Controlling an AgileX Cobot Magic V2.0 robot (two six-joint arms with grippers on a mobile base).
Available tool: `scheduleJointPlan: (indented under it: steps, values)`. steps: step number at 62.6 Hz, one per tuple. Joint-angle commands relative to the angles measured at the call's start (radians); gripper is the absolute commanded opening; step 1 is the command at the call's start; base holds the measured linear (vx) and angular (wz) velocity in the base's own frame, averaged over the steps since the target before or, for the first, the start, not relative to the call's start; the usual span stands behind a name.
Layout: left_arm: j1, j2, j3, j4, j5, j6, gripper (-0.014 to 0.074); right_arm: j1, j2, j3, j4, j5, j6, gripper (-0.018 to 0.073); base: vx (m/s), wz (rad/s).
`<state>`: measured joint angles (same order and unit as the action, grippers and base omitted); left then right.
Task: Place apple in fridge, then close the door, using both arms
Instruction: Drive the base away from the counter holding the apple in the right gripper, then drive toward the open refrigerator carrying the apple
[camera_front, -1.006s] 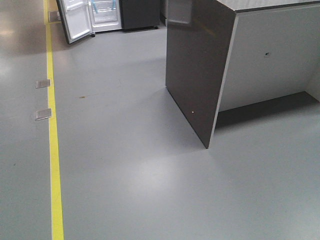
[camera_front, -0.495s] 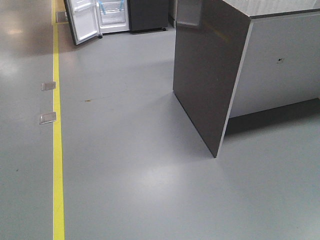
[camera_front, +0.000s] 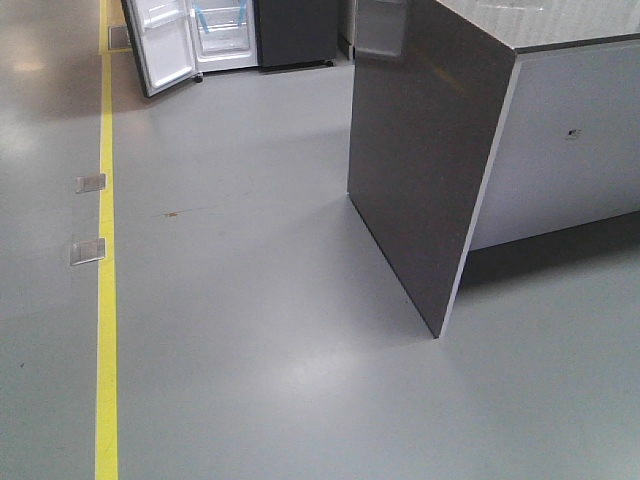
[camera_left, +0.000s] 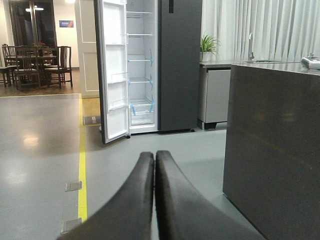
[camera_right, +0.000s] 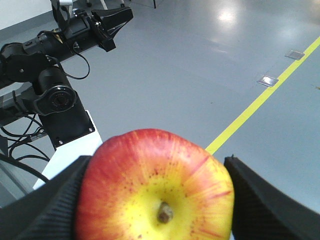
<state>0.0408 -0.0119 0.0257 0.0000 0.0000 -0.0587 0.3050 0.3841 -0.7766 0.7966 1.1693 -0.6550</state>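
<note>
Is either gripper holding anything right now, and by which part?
The right gripper holds the apple by its opposite sides, stem end facing the wrist camera. The left gripper is shut with nothing in it.

Red apple, yellow around its stem, sits pinched in the right gripper. Dark fridge stands at eleven o'clock, its white-lined door swung open, seemingly fully.

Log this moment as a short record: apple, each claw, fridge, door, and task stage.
apple: held between the right claw's fingers, stem end facing the camera
right claw: shut on the apple
left claw: shut, empty
fridge: ahead across the floor, past the counter
door: open, white inner face showing
task stage: apple not yet in fridge
</note>
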Motion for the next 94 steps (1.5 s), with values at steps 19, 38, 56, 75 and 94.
scheduleJointPlan:
  steps: [19,38,56,75,94]
  values:
    - [-0.002,-0.015,0.021,-0.012,-0.077,-0.01,-0.0006,-0.003,0.011,-0.029,0.051,-0.055,-0.005,0.0419,0.21,0.01]
    - [-0.002,-0.015,0.021,-0.012,-0.077,-0.01,-0.0006,-0.003,0.011,-0.029,0.051,-0.036,-0.005,0.0419,0.23,0.03]
    - [-0.002,-0.015,0.021,-0.012,-0.077,-0.01,-0.0006,-0.003,0.011,-0.029,0.051,-0.032,-0.005,0.0419,0.25,0.09]
    - [-0.002,-0.015,0.021,-0.012,-0.077,-0.01,-0.0006,-0.003,0.011,-0.029,0.051,-0.032,-0.005,0.0419,0.25,0.22]
    - [-0.002,-0.015,0.021,-0.012,-0.077,-0.01,-0.0006,-0.003,0.011,-0.029,0.051,-0.032,-0.005,0.0419,0.24,0.25]
